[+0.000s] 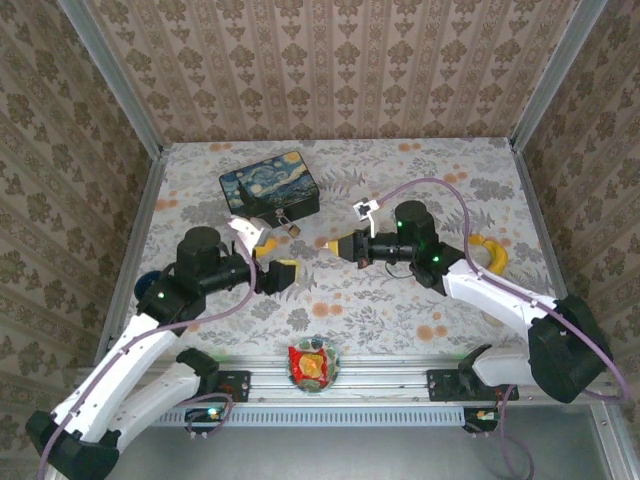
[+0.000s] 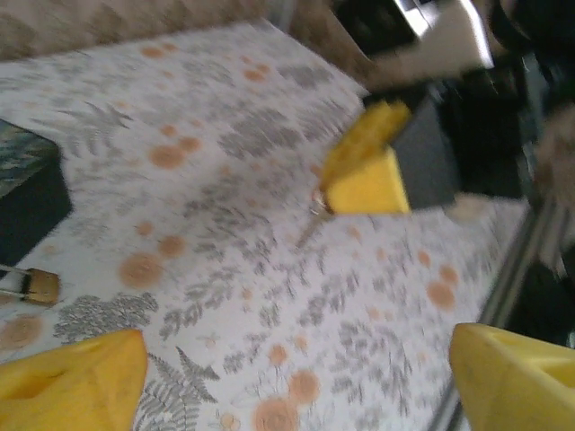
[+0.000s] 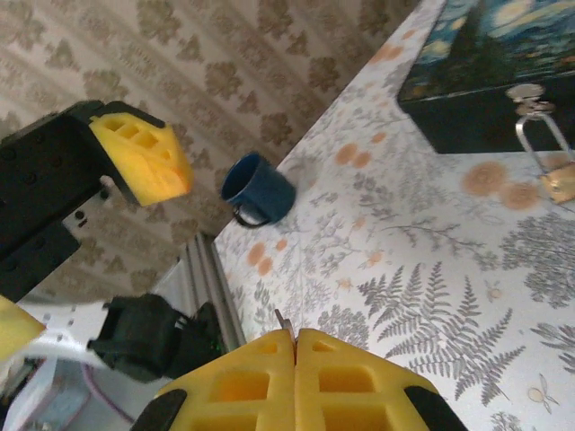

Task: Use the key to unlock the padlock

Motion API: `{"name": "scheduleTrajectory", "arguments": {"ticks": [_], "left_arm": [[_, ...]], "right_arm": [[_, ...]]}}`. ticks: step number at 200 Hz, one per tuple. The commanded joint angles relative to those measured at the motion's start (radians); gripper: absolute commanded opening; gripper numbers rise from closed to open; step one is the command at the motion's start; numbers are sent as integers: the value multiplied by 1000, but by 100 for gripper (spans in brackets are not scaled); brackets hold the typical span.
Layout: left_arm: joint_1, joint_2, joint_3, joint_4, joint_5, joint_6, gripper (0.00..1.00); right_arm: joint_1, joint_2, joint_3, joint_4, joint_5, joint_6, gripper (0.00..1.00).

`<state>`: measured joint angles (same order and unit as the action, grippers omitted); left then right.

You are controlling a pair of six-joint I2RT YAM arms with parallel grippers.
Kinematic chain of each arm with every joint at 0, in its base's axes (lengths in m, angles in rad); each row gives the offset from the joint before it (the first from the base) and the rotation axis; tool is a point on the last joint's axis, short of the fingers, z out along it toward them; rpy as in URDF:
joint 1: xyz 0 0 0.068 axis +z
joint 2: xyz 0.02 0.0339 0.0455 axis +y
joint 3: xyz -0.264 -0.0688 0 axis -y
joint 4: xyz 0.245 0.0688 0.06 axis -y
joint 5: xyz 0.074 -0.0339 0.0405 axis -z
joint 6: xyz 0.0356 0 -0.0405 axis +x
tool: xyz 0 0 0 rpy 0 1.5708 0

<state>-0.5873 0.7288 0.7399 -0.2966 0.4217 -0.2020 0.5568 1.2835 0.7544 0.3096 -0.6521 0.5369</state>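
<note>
Landmark: Starry Night tin (image 1: pixel 270 185), lying flat on the floral desk (image 1: pixel 420 170), toward its far left.
Padlock (image 1: pixel 295 229): small brass body with a thin silver shackle, hanging from the latch at the middle of the tin's near side. In the right wrist view the shackle reaches toward the tin's dark side wall.
Left claw (image 1: pixel 275 262): yellow jaws spread wide with nothing between them. It is on the near side of the tin, close to the padlock, which shows at the left edge of the left wrist view.
Right claw (image 1: pixel 335 245): yellow fingers pressed together, pinching a thin metal key (image 3: pixel 282 320) whose tip juts out between them. It is to the right of the tin's near corner, aimed toward the padlock and apart from it.
Blue mug (image 1: pixel 145 285): nearer and left of the tin, well apart, at the desk's left edge.
Yellow curved object (image 1: pixel 490 255): well to the right of the tin.
</note>
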Motion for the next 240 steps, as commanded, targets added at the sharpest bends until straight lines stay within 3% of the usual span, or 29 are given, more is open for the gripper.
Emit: {"name": "scheduleTrajectory", "arguments": {"ticks": [1,58,97,131,240], "left_arm": [[6,-55,-65,185,-175,-188,95],[9,-42,-172,426,-154,-219,96],[15,50,-233,644,-137,-280,100],[14,135,-225,714,-81,-307,100],[-17,416,-167,1033,153,-453,58]], "right_arm": [[-3,-52,-38,64,134,94,0],[-3,-123,-112,134,269,169,0],[-3,-133,-147,208,326,231,0],[-3,-124,-171,280,345,286,0],[3,-77,-157,411,311,384,0]]}}
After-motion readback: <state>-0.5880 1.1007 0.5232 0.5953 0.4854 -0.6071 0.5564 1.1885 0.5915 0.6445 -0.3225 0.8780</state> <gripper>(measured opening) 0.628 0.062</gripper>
